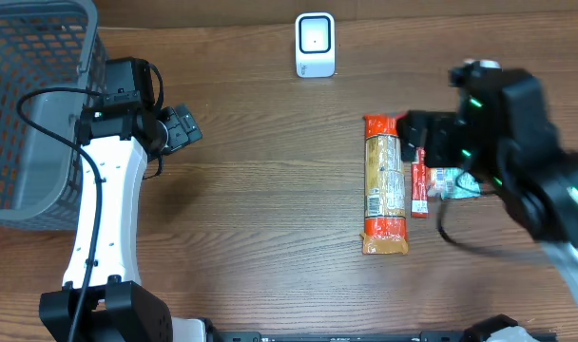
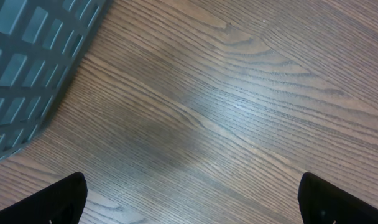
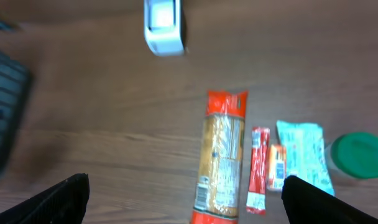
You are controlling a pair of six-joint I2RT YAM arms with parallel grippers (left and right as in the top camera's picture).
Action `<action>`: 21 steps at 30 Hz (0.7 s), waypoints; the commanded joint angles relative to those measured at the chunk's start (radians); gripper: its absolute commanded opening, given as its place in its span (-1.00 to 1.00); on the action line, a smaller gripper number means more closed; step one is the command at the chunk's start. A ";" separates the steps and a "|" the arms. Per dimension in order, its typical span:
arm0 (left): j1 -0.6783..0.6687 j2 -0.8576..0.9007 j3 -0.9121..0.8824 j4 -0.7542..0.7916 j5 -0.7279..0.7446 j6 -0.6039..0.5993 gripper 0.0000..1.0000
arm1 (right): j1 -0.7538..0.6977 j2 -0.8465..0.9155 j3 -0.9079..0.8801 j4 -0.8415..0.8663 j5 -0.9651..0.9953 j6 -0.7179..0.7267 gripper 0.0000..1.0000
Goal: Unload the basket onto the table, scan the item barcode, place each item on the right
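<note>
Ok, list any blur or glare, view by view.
Overhead: sharp except the right arm, which is blurred. Left wrist: crisp wood grain, pale sheen on the table. Right wrist: whole frame soft; the scanner and orange packet look smeared.

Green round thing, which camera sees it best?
Right wrist camera: the green round thing shows at the right edge, slightly blurred. Overhead, the right arm covers that spot. Left wrist sees only table and basket.

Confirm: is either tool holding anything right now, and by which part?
Nothing is held. The left tool is open over the table; the right tool is open above the pasta packet, clear of it.
</note>
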 commanded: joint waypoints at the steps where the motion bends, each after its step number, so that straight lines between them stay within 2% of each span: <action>1: 0.000 0.007 -0.003 0.000 -0.003 0.011 1.00 | -0.006 -0.136 0.005 0.002 0.002 -0.001 1.00; 7: 0.000 0.007 -0.003 0.000 -0.003 0.011 0.99 | -0.018 -0.317 0.005 -0.030 0.002 -0.001 1.00; 15: 0.000 0.007 -0.003 0.000 -0.003 0.011 1.00 | -0.113 -0.555 -0.017 -0.047 0.002 -0.052 1.00; 19: 0.000 0.007 -0.003 0.000 -0.003 0.011 0.99 | -0.166 -0.688 -0.118 -0.018 0.002 -0.100 1.00; 21: 0.000 0.007 -0.003 0.000 -0.003 0.011 1.00 | -0.196 -0.777 -0.222 0.024 0.003 -0.108 1.00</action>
